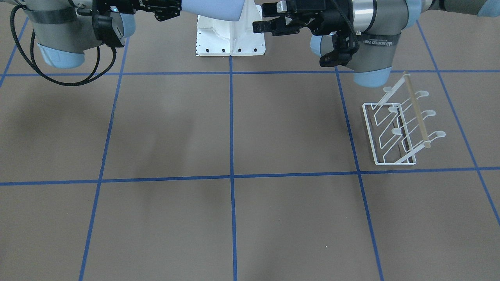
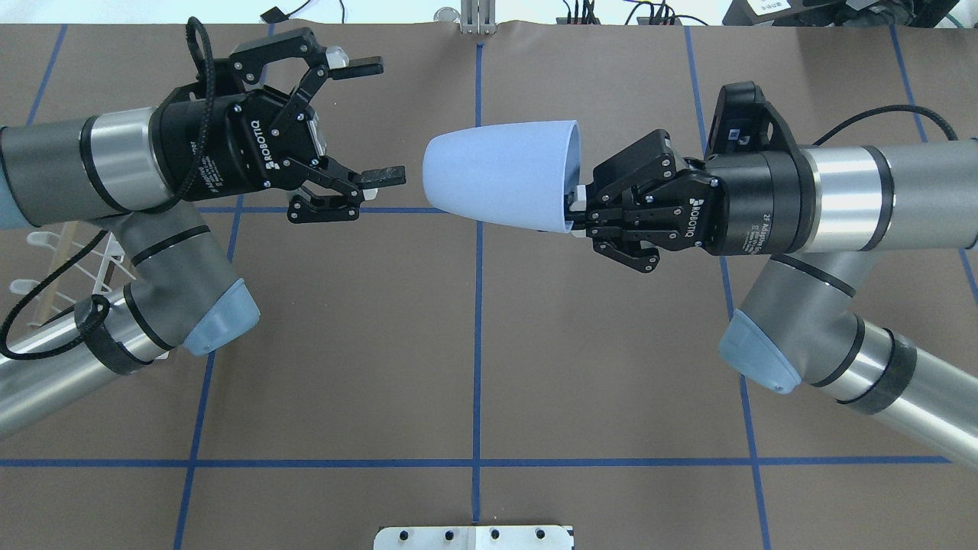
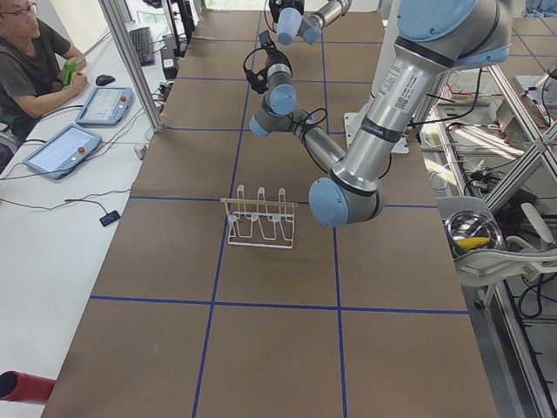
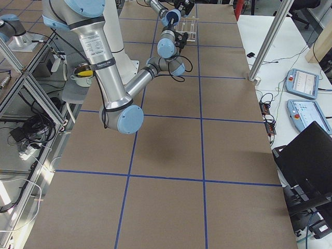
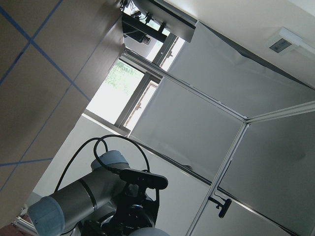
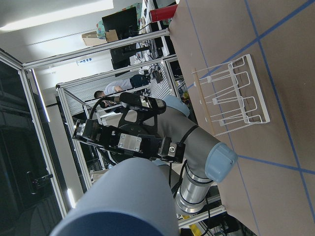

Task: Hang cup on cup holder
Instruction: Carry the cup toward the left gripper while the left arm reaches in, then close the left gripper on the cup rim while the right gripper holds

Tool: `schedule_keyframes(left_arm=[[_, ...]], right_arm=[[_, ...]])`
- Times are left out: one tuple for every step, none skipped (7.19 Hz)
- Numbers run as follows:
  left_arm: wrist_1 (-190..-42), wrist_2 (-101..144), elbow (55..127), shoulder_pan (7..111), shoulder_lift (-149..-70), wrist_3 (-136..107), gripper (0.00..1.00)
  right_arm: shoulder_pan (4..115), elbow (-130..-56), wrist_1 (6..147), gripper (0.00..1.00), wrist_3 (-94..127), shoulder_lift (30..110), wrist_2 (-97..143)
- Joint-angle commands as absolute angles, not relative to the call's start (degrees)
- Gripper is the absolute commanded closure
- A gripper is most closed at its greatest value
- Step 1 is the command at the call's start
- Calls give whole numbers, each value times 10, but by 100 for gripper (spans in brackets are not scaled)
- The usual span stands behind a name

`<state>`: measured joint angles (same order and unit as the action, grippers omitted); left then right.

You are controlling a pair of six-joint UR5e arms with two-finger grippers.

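Observation:
The pale blue cup (image 2: 497,183) is held in the air on its side, base toward my left gripper. My right gripper (image 2: 574,208) is shut on the cup's rim. The cup also shows at the top of the front view (image 1: 215,9) and fills the bottom of the right wrist view (image 6: 123,201). My left gripper (image 2: 380,122) is open and empty, level with the cup and a short gap from its base. The white wire cup holder (image 1: 398,128) with its wooden rod stands on the table under my left arm, mostly hidden in the overhead view (image 2: 46,260).
The solid white bolted pedestal (image 1: 230,35) stands at the robot's base. Blue tape lines cross the brown table (image 1: 234,128). An operator (image 3: 26,61) sits at a side desk beyond the table's far edge.

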<state>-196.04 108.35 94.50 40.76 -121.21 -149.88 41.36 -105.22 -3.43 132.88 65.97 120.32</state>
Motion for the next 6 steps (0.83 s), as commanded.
schedule_keyframes(left_arm=[[-1963, 1092, 955, 399, -1213, -1500, 2], [-1962, 1093, 955, 398, -1212, -1500, 2], [-1963, 1093, 957, 389, -1213, -1500, 2], [-1963, 1093, 957, 385, -1215, -1501, 2], [-1963, 1092, 961, 381, -1216, -1502, 2], [-1963, 1092, 968, 376, -1216, -1502, 2]], right_arm=[[412, -1052, -34, 100, 1329, 655, 1203], [410, -1053, -34, 100, 1332, 650, 1203], [408, -1053, -35, 100, 1339, 648, 1203], [403, -1053, -48, 100, 1340, 648, 1203], [401, -1053, -49, 100, 1340, 648, 1203], [400, -1053, -49, 100, 1340, 648, 1203]])
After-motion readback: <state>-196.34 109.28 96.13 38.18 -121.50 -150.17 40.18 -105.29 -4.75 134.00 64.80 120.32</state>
